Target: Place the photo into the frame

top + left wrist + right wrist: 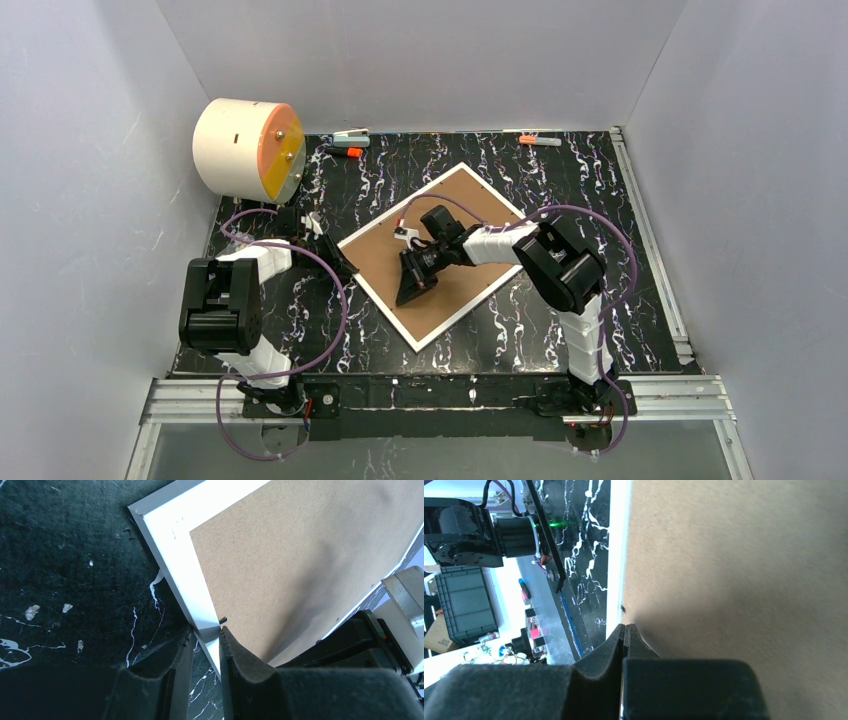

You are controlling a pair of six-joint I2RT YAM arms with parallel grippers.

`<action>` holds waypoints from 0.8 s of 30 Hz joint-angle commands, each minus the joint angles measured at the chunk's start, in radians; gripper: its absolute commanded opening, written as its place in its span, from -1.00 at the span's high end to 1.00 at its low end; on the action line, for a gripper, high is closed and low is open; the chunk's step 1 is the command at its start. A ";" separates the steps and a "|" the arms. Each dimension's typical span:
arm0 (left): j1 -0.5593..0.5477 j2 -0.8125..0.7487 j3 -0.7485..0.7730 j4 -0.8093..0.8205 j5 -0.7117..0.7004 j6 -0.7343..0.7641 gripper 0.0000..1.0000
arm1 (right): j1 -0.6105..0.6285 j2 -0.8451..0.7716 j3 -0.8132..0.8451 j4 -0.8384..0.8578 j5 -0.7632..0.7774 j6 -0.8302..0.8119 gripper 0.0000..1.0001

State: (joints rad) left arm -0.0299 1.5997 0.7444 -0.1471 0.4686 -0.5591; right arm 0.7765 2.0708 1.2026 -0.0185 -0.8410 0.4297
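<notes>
Frame: the frame [478, 200] lies face-down on the dark marbled table [600, 270], its brown back up.
Photo: none in view; it may sit under the back, but that cannot be told.
Left gripper [206, 637]: jaws pinch the frame's white rim.
Right gripper [625, 630]: jaws pressed together and empty, tips on the brown back.
Progress: probably late; securing the back looks like what is left.
Count: one frame, two grippers, one white drum [240, 148].

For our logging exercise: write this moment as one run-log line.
frame: lying back up | left gripper: clamped on frame rim | right gripper: shut, at frame's back | photo: unseen
</notes>
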 commanded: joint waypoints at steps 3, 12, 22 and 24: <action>-0.008 0.077 -0.052 -0.118 -0.206 0.067 0.62 | 0.029 0.022 0.063 0.034 -0.042 -0.016 0.85; -0.008 0.077 -0.053 -0.118 -0.205 0.068 0.63 | 0.041 0.077 0.099 0.020 -0.034 0.000 0.80; -0.008 0.069 -0.050 -0.124 -0.211 0.070 0.63 | 0.043 0.112 0.110 -0.149 0.118 -0.071 0.63; -0.009 0.066 -0.047 -0.124 -0.212 0.071 0.63 | 0.043 0.120 0.105 -0.175 0.155 -0.085 0.51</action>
State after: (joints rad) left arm -0.0299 1.6020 0.7483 -0.1535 0.4683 -0.5587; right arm 0.8200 2.1475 1.3090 -0.0795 -0.8680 0.4320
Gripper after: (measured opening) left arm 0.214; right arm 0.200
